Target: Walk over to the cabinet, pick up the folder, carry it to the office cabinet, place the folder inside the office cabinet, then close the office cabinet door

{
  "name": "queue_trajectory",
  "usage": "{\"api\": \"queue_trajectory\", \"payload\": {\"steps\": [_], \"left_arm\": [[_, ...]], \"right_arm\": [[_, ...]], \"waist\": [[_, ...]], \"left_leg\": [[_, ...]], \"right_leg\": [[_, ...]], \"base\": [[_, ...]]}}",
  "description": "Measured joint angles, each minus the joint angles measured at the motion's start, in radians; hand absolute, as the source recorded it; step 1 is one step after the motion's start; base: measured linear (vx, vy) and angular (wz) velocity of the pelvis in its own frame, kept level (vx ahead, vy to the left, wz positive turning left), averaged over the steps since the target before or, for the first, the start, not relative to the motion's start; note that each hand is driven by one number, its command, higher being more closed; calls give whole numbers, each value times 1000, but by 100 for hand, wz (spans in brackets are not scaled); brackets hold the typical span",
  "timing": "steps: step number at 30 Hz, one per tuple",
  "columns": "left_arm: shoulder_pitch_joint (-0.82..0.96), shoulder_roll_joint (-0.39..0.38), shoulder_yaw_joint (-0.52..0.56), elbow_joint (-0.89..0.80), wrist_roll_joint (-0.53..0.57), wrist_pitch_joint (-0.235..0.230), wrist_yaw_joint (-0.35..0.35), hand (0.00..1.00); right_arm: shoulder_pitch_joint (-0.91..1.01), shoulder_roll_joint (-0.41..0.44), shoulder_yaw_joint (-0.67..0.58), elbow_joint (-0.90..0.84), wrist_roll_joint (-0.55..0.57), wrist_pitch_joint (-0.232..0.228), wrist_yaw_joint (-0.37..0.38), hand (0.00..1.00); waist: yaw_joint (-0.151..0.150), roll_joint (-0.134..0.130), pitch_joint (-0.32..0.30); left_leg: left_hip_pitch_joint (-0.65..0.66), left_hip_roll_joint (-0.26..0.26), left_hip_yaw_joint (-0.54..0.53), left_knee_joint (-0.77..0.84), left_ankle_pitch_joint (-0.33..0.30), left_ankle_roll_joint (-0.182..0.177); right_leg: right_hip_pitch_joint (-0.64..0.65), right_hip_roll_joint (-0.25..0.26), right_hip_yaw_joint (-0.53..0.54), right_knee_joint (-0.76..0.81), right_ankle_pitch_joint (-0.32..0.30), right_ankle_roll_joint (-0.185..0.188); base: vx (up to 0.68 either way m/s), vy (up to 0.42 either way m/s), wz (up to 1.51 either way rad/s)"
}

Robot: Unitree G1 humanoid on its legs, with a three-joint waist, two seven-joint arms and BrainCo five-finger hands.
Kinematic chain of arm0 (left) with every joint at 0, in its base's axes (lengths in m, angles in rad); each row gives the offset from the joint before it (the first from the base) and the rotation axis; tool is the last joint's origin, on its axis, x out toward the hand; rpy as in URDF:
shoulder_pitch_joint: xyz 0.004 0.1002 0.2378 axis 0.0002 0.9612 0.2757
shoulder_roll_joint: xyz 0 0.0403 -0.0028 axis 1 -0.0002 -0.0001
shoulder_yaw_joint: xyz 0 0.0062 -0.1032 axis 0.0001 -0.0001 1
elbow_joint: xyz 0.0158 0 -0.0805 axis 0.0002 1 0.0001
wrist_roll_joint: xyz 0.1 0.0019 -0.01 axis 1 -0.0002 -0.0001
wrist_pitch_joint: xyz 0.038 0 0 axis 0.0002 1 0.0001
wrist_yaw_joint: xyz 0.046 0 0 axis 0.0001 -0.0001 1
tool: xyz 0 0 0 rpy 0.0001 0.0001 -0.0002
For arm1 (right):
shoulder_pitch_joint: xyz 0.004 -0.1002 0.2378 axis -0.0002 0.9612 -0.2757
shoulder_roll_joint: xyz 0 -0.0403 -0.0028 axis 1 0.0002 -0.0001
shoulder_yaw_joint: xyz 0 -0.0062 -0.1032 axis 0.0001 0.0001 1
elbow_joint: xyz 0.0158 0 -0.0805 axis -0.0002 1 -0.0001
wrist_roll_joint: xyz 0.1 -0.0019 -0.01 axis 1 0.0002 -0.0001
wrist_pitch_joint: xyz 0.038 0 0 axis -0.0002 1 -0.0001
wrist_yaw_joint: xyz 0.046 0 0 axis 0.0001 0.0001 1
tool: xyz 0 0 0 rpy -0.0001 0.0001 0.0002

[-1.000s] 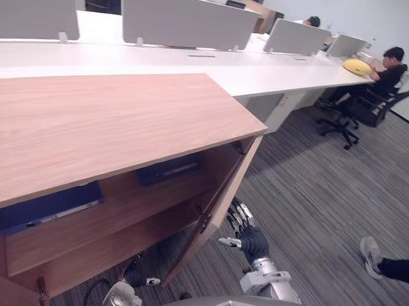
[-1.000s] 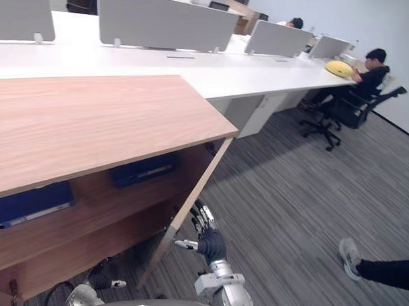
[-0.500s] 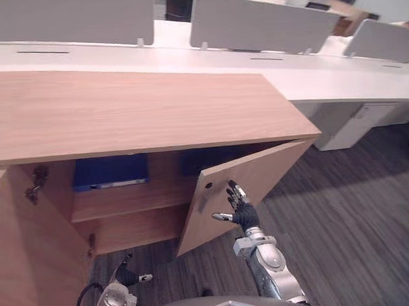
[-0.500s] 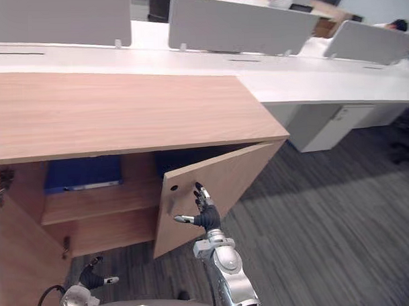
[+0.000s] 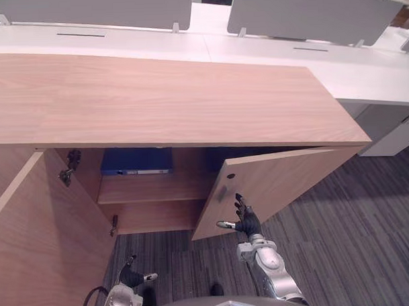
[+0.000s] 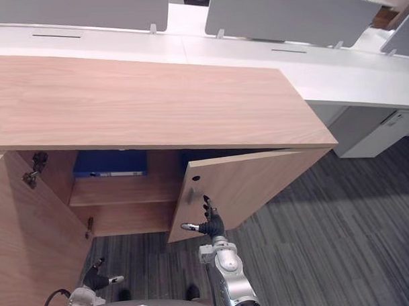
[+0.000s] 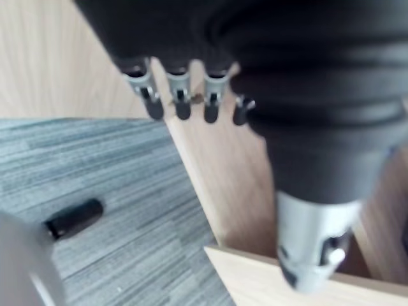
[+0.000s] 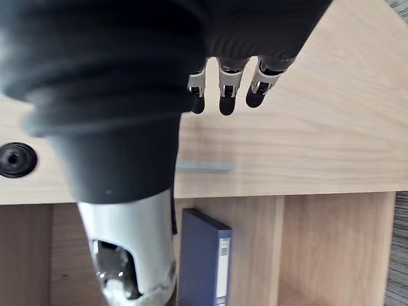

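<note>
well, the folder [image 5: 136, 161] lies flat on the upper shelf inside the cabinet [image 5: 162, 101], at about 10 o'clock from your right hand [image 5: 246, 221]. both hands are empty. the right hand is released, fingers straight and thumb spread. it sits at the outer face of the half-open right door [image 5: 286, 184], near the door's small handle, but i cannot tell whether it touches the wood. the left hand [image 5: 132, 275] hangs slack at 7 o'clock in the head view, close to the wide-open left door [image 5: 39, 239].

as i judge it, a push there on the panel could let your fingers get nipped at the free edge beside the small handle [image 8: 205, 167]. a second folder [image 8: 205, 261] sits behind that door. if it juts past the shelf front, which i cannot tell, the door would stop short. the left door needs shutting too, and your idle left hand hangs near its swing.
</note>
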Motion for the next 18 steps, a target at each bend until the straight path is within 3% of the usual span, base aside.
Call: {"api": "queue_trajectory", "payload": {"steps": [5,10,18], "left_arm": [[-10,-8,6,0,0,-1,8,0],[-8,-20,5,0,-1,-2,10,0],[9,-34,5,0,-39,-3,14,0]], "right_arm": [[2,0,-24,71,-75,0,-6,0],[15,-1,-25,156,-111,5,-8,0],[27,6,-51,270,-112,15,-13,0]], "waist": [[-3,27,25],[-2,24,40],[-1,26,41]], "left_leg": [[20,6,9,0,-5,1],[51,16,29,-1,-17,-9],[95,18,92,0,-40,-9]], "right_leg": [[16,5,3,-5,0,-1],[40,15,21,-7,-14,-16],[44,19,86,-4,-9,-8]], "base": [[-11,-3,-6],[-41,-14,-12],[-10,4,-25]]}}
